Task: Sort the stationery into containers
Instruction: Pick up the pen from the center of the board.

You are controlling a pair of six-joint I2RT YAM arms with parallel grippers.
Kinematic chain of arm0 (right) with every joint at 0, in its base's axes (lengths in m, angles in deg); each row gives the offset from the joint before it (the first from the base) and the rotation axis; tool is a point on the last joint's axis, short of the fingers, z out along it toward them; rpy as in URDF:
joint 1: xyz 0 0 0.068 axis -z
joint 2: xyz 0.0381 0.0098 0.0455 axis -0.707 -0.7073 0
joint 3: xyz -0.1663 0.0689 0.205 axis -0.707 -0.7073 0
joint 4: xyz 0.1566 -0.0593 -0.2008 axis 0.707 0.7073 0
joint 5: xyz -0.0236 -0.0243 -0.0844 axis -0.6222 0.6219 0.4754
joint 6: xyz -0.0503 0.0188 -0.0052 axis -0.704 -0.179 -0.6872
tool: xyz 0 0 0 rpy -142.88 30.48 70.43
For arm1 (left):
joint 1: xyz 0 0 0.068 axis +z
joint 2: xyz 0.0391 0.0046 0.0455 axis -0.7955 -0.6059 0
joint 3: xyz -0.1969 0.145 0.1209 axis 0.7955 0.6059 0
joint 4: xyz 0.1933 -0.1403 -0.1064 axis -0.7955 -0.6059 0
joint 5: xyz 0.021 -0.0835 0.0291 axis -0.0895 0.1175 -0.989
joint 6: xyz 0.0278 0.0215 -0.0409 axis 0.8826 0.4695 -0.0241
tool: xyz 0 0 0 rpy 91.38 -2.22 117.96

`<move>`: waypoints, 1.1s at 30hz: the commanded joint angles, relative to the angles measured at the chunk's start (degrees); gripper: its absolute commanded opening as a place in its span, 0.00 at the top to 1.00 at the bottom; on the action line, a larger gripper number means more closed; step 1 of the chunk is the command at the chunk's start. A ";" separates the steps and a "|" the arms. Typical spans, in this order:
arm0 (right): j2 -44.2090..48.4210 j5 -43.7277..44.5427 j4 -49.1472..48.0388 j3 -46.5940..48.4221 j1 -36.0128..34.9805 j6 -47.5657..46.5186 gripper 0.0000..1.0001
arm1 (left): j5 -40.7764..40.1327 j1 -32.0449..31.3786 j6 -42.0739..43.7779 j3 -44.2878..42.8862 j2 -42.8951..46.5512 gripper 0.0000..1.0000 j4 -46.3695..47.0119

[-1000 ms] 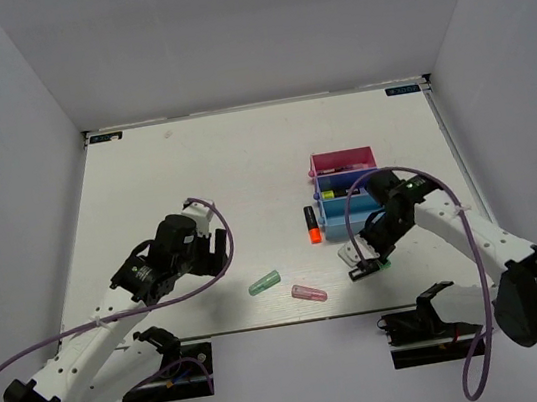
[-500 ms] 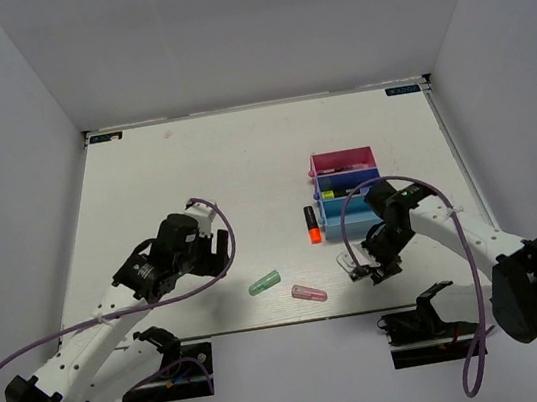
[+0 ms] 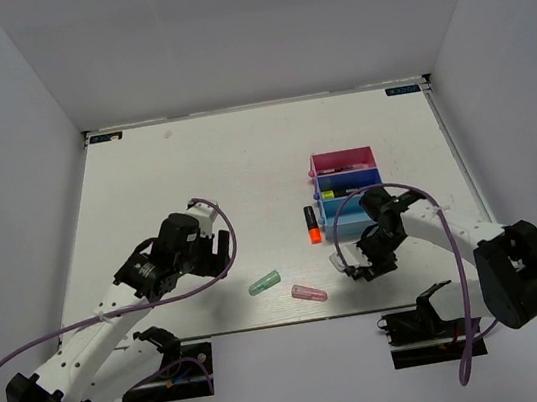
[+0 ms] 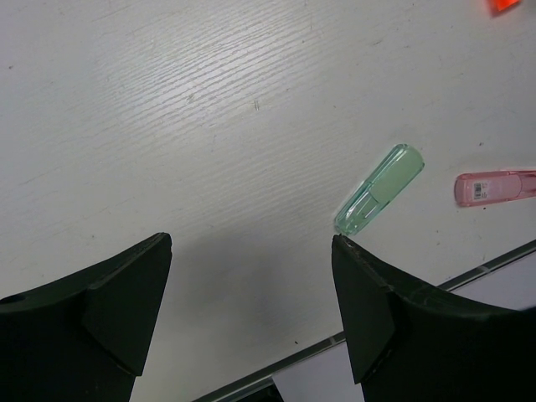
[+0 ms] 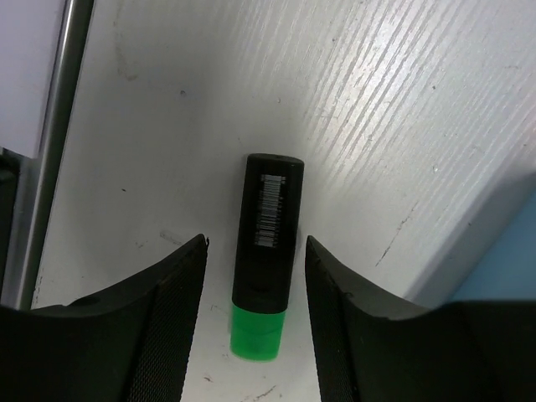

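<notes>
Noting that your right gripper (image 5: 255, 243) stands open and empty astride the highlighter (image 5: 268, 251), which lies on the table (image 5: 377, 100) by the bins (image 3: 341, 154), its long axis running lengthwise between the jaws.

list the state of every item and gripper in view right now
left gripper, open, empty, above the table near the green capsule
right gripper, open, fingers either side of the green-ended highlighter, not touching it
green-ended highlighter, lying flat, loose
orange-ended highlighter, lying beside the containers
green capsule, lying on the table
pink capsule, lying on the table
containers, upright, some items inside
</notes>
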 commanded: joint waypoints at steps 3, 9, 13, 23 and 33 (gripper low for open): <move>-0.11 2.15 -3.11 -1.40 -0.21 2.55 0.46 | 1.66 0.08 0.34 -0.73 0.34 0.11 0.44; -3.89 7.25 -6.89 -3.15 -0.30 4.93 0.50 | 1.66 0.00 0.34 -0.55 0.78 0.11 0.44; -6.26 10.86 -8.82 -4.82 -0.74 5.63 0.72 | 1.92 0.08 0.43 -0.55 0.78 0.11 0.44; -1.18 1.21 1.53 1.23 -0.92 9.23 1.00 | 2.89 0.08 0.43 -0.47 -0.19 0.11 0.53; 10.87 -2.37 1.82 20.31 -1.18 28.55 1.00 | 4.65 0.08 0.52 -0.47 -1.59 0.11 0.96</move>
